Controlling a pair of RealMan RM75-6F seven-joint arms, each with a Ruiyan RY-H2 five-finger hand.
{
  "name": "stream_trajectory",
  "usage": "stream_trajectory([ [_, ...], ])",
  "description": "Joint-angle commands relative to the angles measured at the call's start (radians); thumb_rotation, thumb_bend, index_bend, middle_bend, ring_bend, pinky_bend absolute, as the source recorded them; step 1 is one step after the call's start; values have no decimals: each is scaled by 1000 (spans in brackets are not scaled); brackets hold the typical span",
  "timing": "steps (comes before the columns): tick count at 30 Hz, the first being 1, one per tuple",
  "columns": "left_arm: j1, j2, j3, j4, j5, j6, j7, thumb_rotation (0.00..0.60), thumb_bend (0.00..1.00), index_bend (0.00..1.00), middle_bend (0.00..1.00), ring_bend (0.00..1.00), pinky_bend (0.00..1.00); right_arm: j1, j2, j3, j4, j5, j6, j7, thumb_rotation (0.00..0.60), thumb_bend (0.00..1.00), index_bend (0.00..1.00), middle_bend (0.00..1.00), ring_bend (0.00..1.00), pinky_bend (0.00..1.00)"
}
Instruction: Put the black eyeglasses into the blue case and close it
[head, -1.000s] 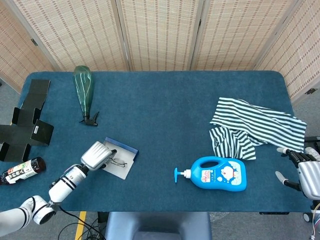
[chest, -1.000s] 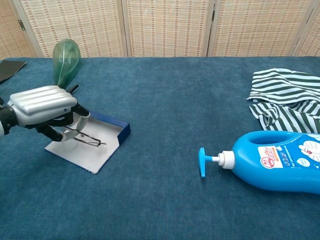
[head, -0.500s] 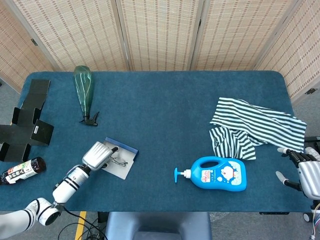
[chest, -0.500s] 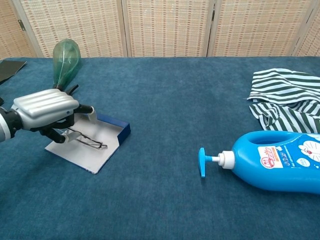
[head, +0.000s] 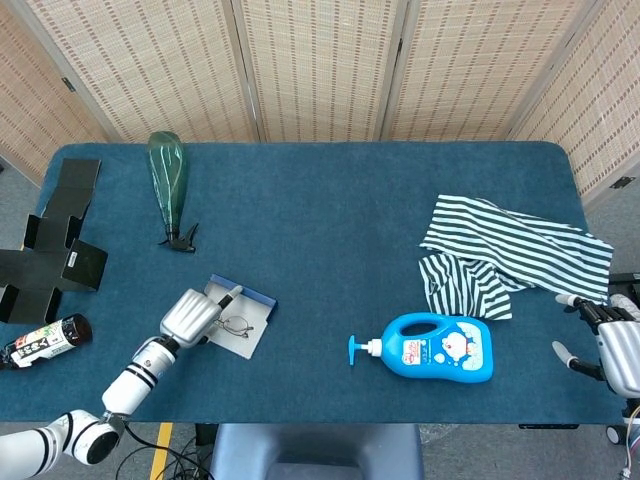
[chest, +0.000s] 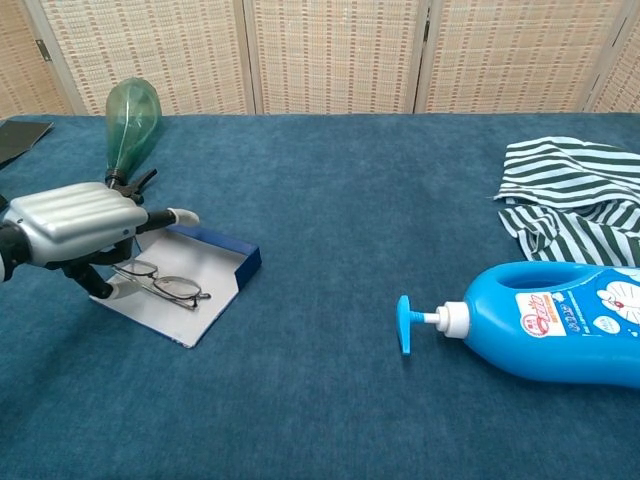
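The black eyeglasses (head: 237, 324) (chest: 160, 287) lie flat in the open blue case (head: 257, 296) (chest: 226, 251), on its pale grey inner face, near the table's front left. My left hand (head: 190, 313) (chest: 75, 215) hovers over the case's left end and holds nothing. One finger points out over the case's back wall, and the thumb hangs beside the glasses' left lens. My right hand (head: 612, 348) hovers at the table's far right edge with its fingers apart and nothing in it; the chest view does not show it.
A green bottle (head: 168, 180) (chest: 128, 115) lies behind the case. A blue pump bottle (head: 435, 348) (chest: 560, 322) lies on its side front right, with a striped cloth (head: 510, 255) (chest: 565, 195) behind it. Black folded boxes (head: 50, 240) and a small dark bottle (head: 40, 342) sit far left.
My left hand let go of the eyeglasses, which now lie in the case. The hand stayed over the case and its fingers spread. The right hand stayed still.
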Motion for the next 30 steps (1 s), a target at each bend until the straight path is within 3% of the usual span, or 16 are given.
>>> stream_trajectory([
  [1,0,2,-10,-11,-31,-4,50,600,385,63,996,995,1000,-1,-3,1,6,-3,6,5,600,239,263,389,448,391],
  [10,-29,-36,-36,11,-111,-24,158,600,377,58,994,991,1000,-1,-2,1,9,3,-1,4,600,238,262,389,449,391],
  [30,-110,-132,-104,48,-242,-51,210,600,376,61,994,990,1000,-3,-5,2,20,5,2,16,600,238,262,389,449,391],
])
